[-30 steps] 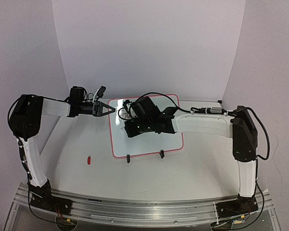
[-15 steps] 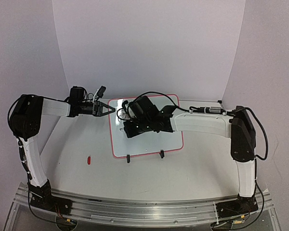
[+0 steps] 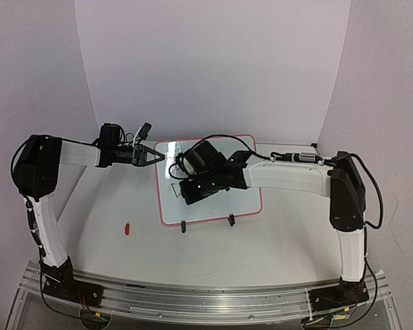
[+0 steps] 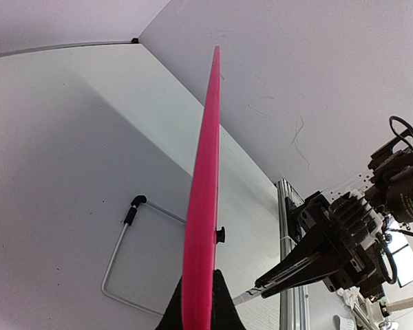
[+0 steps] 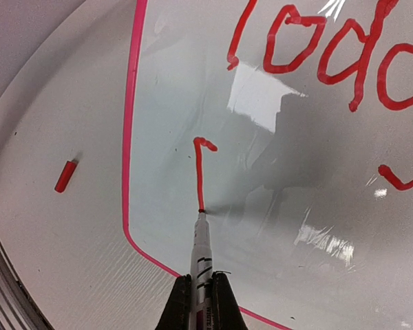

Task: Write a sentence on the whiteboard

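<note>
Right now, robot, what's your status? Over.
Left hand shut on whiteboard edge. Right hand holds marker, tip on board; sentence barely into line two. Red cap beside board, not in the way.

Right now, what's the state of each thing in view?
whiteboard: propped up, left edge clamped.
sentence: unfinished; "Toda" shows, and the second line is one hooked stroke.
marker: uncapped, tip on the whiteboard at the stroke's end.
red cap: off, lying on the table beside the whiteboard.
left hand: shut on the whiteboard's frame.
right hand: shut on the marker.
</note>
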You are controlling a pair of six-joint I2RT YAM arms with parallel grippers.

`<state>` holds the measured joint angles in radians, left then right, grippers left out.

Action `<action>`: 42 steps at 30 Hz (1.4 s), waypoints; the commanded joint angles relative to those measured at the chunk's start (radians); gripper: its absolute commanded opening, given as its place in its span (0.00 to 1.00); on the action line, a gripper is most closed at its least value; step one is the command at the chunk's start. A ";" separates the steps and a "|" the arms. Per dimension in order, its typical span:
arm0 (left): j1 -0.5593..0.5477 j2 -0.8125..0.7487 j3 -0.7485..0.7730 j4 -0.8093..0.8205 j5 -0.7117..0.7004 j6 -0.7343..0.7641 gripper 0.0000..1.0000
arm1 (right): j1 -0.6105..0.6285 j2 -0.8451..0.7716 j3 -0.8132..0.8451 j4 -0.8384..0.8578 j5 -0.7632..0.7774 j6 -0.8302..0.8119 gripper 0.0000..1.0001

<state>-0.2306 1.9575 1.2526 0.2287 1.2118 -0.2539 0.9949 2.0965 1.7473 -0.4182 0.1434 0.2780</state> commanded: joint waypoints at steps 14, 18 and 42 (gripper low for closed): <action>-0.013 0.027 -0.013 0.009 -0.118 0.084 0.00 | 0.003 0.067 0.058 -0.048 -0.053 0.026 0.00; -0.012 0.026 -0.013 0.010 -0.118 0.085 0.00 | 0.004 0.082 0.078 -0.043 -0.038 0.028 0.00; -0.013 0.025 -0.016 0.010 -0.118 0.088 0.00 | 0.004 -0.036 0.025 0.053 -0.158 0.038 0.00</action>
<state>-0.2306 1.9575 1.2526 0.2293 1.2114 -0.2508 1.0021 2.1183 1.7779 -0.4305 0.0141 0.3003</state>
